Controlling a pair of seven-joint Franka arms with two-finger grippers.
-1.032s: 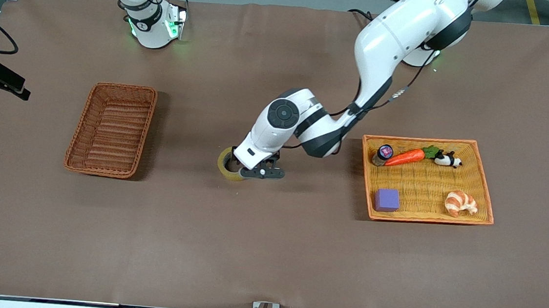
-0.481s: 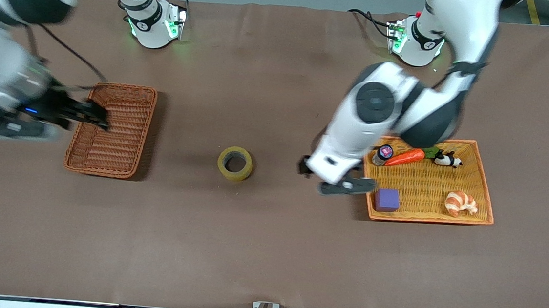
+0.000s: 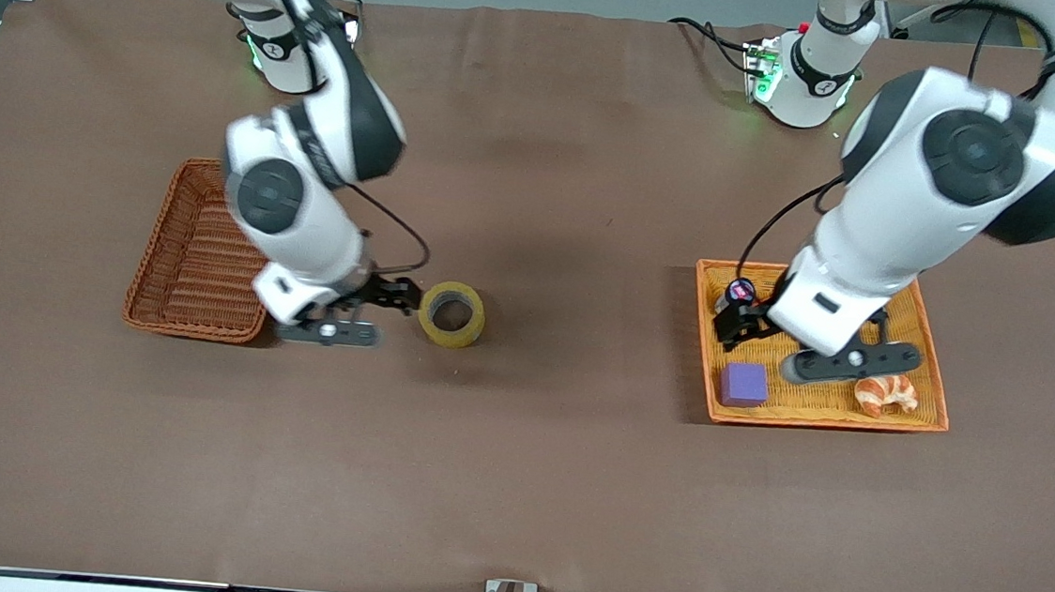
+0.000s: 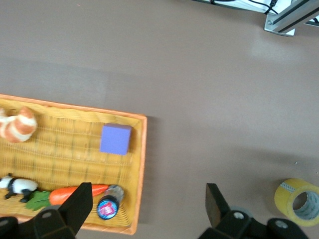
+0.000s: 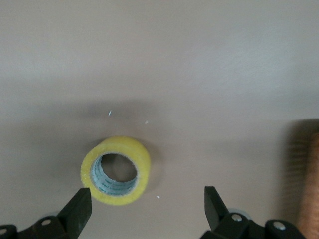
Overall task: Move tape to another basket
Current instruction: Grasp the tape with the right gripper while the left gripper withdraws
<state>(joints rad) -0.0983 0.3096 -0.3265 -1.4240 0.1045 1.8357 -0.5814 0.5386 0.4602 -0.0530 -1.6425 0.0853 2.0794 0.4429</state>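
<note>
tape (image 3: 452, 314): showing a translucent yellowish plastic roll with a slight gloss; the inner core is looking pale and papery
basket (image 3: 201, 252): showing reddish-brown woven wicker, ribbed and rough, matt
wider basket (image 3: 929, 337): showing lighter orange-yellow woven wicker, finely ribbed
worktop (image 3: 513, 483): wearing a brown matt cloth-like cover, faintly creased
purple block (image 3: 744, 385): looking smooth and matt
arm shells (image 3: 307, 222): gleaming as glossy white plastic with black joints
fingers (image 5: 76, 211): looking like matt black plastic

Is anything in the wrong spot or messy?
Only the tape: it lies flat on the bare table between the two baskets, in neither. The open right gripper is beside it. Nothing looks spilled or broken.
</note>
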